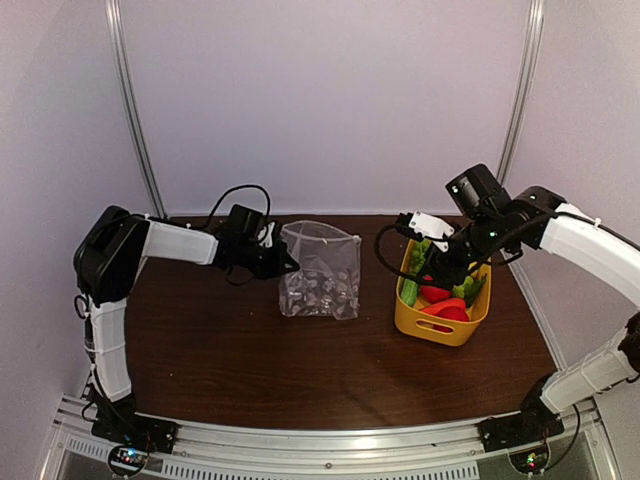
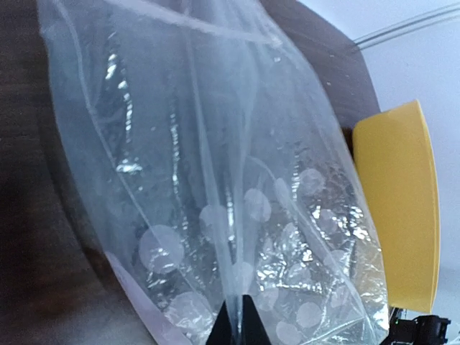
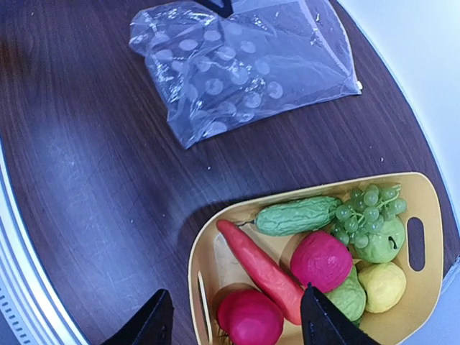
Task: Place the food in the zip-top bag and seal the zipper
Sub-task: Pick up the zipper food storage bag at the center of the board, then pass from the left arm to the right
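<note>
**Left gripper** [image 2: 236, 325]: jaws closed on a fold of the zip-top bag [image 2: 215, 180], pinching thin film at its edge. The bag rests on the table [image 1: 220, 340], left of the yellow basket [image 1: 440, 335] and apart from it.

**Right gripper** [image 3: 237, 323]: jaws partly spread and holding nothing, hovering over the basket. All visible food lies inside the basket: carrot [image 3: 262, 269], cucumber [image 3: 296, 215], red apple [image 3: 320, 260], grapes [image 3: 370, 205] and lemon [image 3: 383, 286].

**Handling (judged):** the film is light, limp and slick — expect it to collapse unless the mouth is held up near the zipper, which cannot be made out here. The toys look rigid, light and smooth. Round ones may slip from the pads, so grip them across the middle — the carrot offers the longest, easiest span.
</note>
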Action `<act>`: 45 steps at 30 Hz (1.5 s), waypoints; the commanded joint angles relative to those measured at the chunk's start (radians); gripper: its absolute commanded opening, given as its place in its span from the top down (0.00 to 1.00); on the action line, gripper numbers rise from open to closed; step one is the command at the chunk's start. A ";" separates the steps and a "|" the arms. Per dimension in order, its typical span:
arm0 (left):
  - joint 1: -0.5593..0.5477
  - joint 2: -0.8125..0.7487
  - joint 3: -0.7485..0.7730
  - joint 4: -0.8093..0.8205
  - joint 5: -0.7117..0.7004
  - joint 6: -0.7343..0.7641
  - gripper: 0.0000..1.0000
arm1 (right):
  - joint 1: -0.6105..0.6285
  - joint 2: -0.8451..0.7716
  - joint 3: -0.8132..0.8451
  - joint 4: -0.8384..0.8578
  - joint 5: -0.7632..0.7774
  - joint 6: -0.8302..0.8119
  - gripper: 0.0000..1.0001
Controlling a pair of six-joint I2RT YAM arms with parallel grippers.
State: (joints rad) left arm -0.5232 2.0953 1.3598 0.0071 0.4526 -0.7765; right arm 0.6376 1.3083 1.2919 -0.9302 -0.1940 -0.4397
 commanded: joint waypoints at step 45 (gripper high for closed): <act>-0.452 -0.931 -0.883 0.788 -0.528 0.636 1.00 | -0.188 0.392 0.150 0.897 -0.895 0.730 0.43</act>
State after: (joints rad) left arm -0.9707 1.1641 0.4805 0.7208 -0.0868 -0.1093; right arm 0.4419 1.6981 1.4029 -0.0975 -1.1248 0.2527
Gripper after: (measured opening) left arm 0.004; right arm 0.564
